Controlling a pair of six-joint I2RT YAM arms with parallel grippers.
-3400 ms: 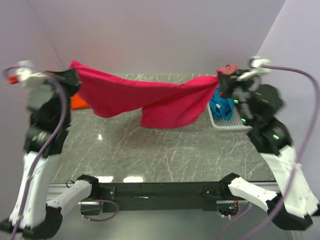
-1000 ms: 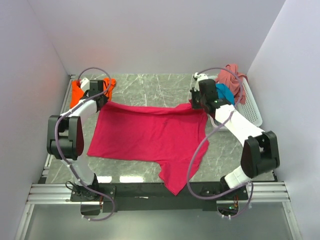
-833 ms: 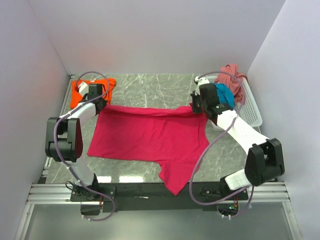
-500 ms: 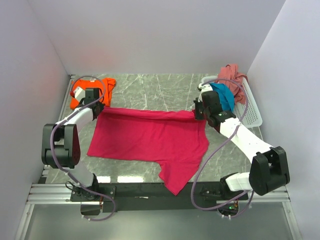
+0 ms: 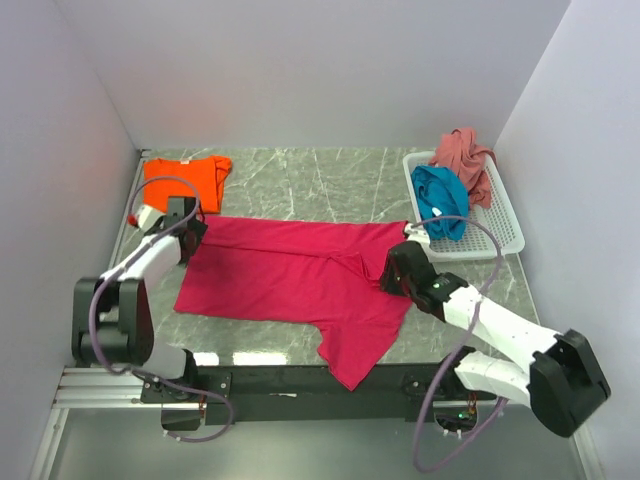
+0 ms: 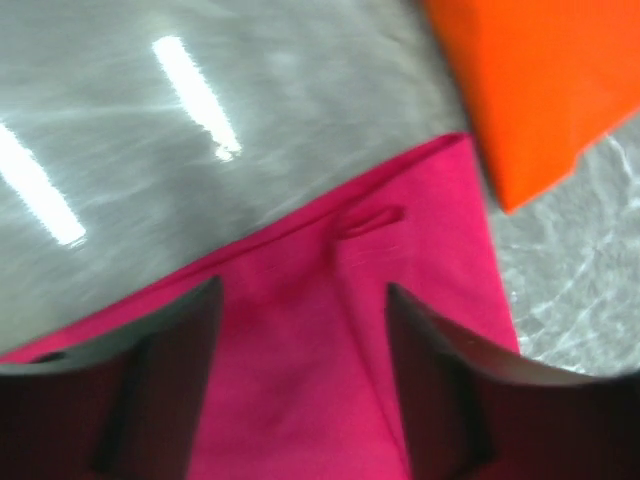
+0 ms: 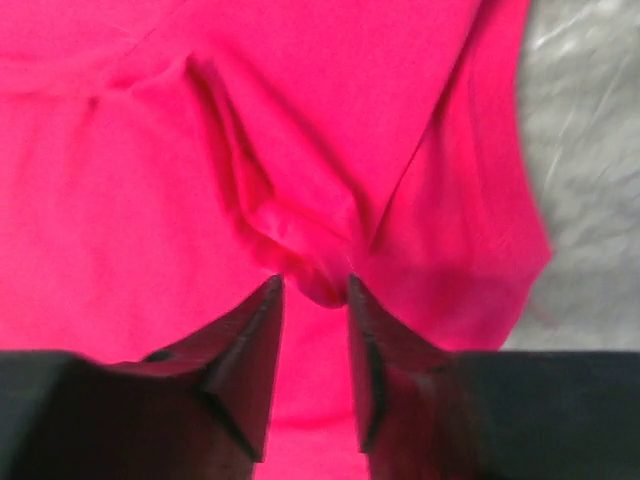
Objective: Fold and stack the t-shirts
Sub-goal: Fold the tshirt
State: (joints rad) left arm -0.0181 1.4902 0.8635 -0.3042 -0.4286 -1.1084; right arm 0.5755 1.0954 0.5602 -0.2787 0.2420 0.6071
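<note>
Far left on the table (image 5: 300,175): the orange t-shirt (image 5: 183,180), folded flat, just beyond the left claw (image 5: 187,222). Hovers there over the far-left corner of the magenta-red t-shirt (image 5: 290,275), fingers (image 6: 165,385) spread wide, only flat cloth below; grips nothing, going by the wrist view.

Across the middle of the table: that magenta-red t-shirt, spread mostly flat. Runs with its long axis left to right, with one flap reaching toward the near edge.

Toward its right end: the right claw (image 5: 392,272), partly open and opening, having just let go of a ridge of the magenta-red cloth, creases fanning out from the fingertips (image 7: 255,340).

Far right: the white mesh basket (image 5: 505,228), holding the teal t-shirt (image 5: 438,195) and the dusty pink t-shirt (image 5: 465,155), both crumpled, well apart from the left claw.

Looks like a fold across the long axis to come. Needs the right end carried leftward, toward the free corner under the left claw. Puts the right claw already over the cloth, and the left nearest the opposite corner, placed to pin or take it. Risks dragging the whole shirt without a hold on that left corner.
</note>
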